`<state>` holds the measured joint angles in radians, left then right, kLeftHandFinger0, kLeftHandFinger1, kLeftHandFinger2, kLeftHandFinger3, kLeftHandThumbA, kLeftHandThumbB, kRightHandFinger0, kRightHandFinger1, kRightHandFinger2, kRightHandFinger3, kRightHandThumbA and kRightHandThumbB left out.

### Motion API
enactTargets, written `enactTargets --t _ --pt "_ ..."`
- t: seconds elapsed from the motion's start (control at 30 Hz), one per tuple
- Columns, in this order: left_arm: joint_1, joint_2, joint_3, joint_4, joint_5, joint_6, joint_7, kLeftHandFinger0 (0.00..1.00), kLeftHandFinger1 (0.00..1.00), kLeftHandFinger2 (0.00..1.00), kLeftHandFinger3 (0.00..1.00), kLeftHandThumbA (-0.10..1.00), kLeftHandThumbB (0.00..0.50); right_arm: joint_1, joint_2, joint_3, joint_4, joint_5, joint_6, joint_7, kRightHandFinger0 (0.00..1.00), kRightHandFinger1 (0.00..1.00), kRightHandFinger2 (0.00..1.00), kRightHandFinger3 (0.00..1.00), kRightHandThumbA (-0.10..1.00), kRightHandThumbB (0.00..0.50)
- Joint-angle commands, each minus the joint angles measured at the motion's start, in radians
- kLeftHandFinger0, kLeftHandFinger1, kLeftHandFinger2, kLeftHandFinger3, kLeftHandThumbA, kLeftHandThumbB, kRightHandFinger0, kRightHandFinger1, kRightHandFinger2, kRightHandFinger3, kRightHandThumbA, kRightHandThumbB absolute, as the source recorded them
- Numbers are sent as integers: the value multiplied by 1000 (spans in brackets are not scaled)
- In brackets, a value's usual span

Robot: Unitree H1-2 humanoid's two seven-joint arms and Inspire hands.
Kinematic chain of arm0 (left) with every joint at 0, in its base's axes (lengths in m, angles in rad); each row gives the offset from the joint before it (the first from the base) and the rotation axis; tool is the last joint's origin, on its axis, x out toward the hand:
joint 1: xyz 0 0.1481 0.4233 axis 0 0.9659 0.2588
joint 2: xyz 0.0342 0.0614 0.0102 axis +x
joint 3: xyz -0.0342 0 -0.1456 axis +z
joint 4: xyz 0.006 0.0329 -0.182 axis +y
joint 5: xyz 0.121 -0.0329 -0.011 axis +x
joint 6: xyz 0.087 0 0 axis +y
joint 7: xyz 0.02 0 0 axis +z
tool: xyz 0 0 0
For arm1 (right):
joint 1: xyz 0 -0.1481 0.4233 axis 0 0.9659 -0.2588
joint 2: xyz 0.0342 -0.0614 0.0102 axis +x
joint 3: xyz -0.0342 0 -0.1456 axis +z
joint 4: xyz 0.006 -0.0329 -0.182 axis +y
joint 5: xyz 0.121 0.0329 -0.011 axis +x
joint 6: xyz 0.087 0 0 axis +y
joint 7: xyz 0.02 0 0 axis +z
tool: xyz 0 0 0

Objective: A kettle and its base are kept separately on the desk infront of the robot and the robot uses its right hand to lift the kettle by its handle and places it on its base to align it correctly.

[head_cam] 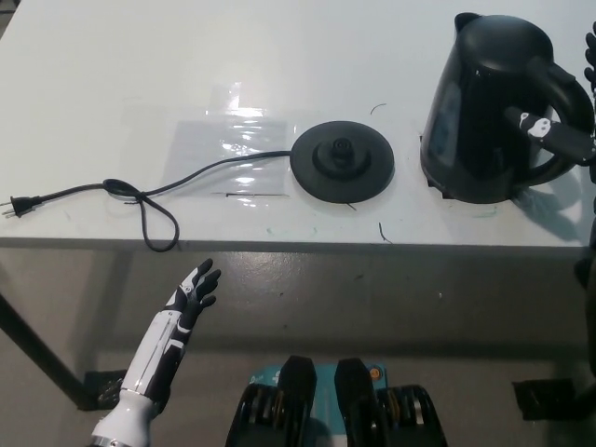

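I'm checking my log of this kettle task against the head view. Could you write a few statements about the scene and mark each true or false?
1. The kettle stands on the desk, apart from its base. True.
2. The base's cord is plugged into a wall socket. False: its plug lies loose on the desk.
3. The right hand reaches into the kettle's handle. True.
4. The left hand rests on the base. False: it hangs below the desk edge, fingers apart, holding nothing.

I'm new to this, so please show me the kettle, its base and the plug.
kettle [480,102], head view, on its black body.
base [342,161], head view, near its centre connector.
plug [16,207], head view, on the plug body.
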<state>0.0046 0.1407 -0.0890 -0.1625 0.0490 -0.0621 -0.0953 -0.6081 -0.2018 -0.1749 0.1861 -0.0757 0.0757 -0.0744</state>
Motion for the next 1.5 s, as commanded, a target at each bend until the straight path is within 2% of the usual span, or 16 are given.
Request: enactTargets --t 0.0,0.27,0.37,0.43,0.8,1.23,1.27,1.3,1.33,1.37,1.4,1.43,1.47 --pt "-11 10 9 -22 0 -21 -8 1000 1000 1000 1000 1000 158 -48 -17 -13 -31 20 -16 -13 1000 1000 1000 1000 1000 380" --pt "-16 13 12 -26 -2 -18 -9 1000 1000 1000 1000 1000 163 -51 2 -21 -28 46 -3 -14 1000 1000 1000 1000 1000 391" --pt "-19 12 14 -26 -8 -17 -10 1000 1000 1000 1000 1000 164 -53 6 -23 -17 50 -5 -19 1000 1000 1000 1000 1000 367" --pt "-20 12 14 -31 -3 -8 -8 1000 1000 1000 1000 1000 172 -54 8 -20 -4 47 -15 -22 1000 1000 1000 1000 1000 385" --pt "-23 13 14 -27 -5 -8 -15 1000 1000 1000 1000 1000 175 -45 27 -32 75 74 3 -29 1000 1000 1000 1000 1000 354" --pt "-28 13 19 -20 2 -17 -17 1000 1000 1000 1000 1000 161 -60 18 -28 137 52 -39 -74 1000 1000 1000 1000 984 318" --pt "-29 13 19 -17 -2 -17 -18 1000 1000 1000 1000 1000 168 -69 30 -42 144 26 -52 -138 1000 1000 1000 1000 845 311" --pt "-30 13 19 -15 -2 -18 -18 1000 1000 1000 1000 1000 169 -78 42 -55 153 -1 -68 -201 853 890 1000 1000 811 320" --pt "-32 14 20 -16 -1 -17 -18 1000 1000 1000 1000 1000 171 -86 55 -75 149 14 -65 -223 441 512 665 904 690 312" --pt "-33 14 20 -19 0 -16 -18 1000 1000 1000 1000 1000 165 -105 85 -122 146 52 -98 -275 27 60 251 397 395 237" --pt "-34 14 20 -19 1 -16 -18 1000 1000 1000 1000 1000 164 -109 89 -129 148 51 -109 -288 5 51 294 408 300 239" --pt "-36 14 21 -19 -2 -17 -18 1000 1000 1000 1000 1000 167 -117 97 -135 148 17 -133 -330 0 53 365 442 63 205" --pt "-36 15 22 -19 -1 -17 -18 1000 1000 1000 1000 1000 168 -120 102 -141 145 15 -143 -337 0 45 401 495 -46 194"
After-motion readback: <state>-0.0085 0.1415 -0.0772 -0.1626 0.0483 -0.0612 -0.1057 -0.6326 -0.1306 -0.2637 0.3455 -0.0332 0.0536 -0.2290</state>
